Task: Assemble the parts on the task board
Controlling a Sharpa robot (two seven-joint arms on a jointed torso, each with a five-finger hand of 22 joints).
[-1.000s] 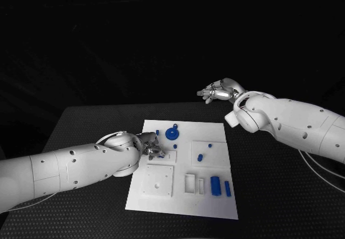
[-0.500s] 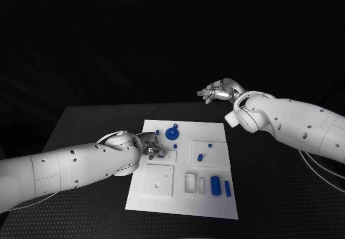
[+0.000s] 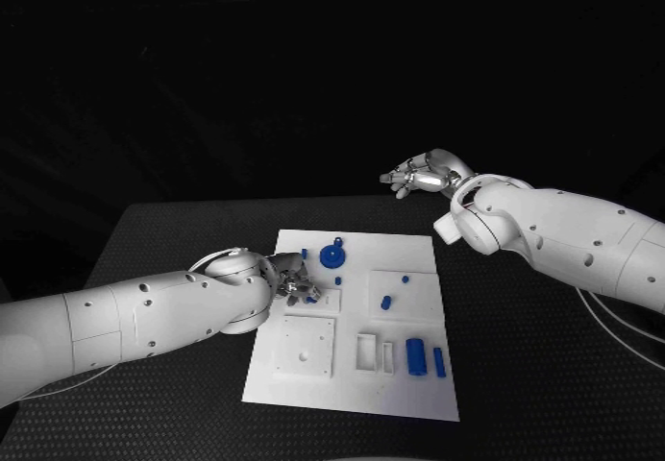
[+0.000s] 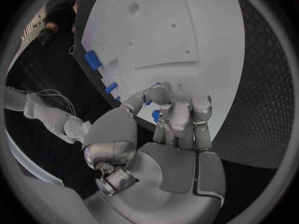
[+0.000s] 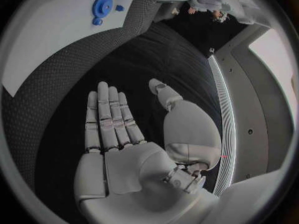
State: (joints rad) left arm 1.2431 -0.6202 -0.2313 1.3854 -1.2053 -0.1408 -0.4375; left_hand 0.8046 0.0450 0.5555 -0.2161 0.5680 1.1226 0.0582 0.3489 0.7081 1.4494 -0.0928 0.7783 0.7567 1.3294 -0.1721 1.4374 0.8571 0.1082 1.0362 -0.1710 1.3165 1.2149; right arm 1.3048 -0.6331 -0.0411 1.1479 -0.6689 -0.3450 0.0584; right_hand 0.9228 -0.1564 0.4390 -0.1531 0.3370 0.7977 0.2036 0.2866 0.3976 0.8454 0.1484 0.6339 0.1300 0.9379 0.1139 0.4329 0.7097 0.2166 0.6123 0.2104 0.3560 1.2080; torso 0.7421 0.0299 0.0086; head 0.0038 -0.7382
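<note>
Left hand (image 3: 292, 284) on task board (image 3: 416, 252), fingers curled round small blue part (image 4: 156, 116), apparently pinched. Right hand (image 3: 417, 176) flat, fingers spread, holding nothing, well apart beyond board.

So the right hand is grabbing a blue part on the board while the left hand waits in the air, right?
No, it's swapped. In the head view the left hand is down on the board, fingers curled at a blue part. The right hand waits in the air, open.

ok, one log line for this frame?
left hand: pinching small blue part over task board | right hand: open, raised beyond table's far edge | blue gear: on board
</note>
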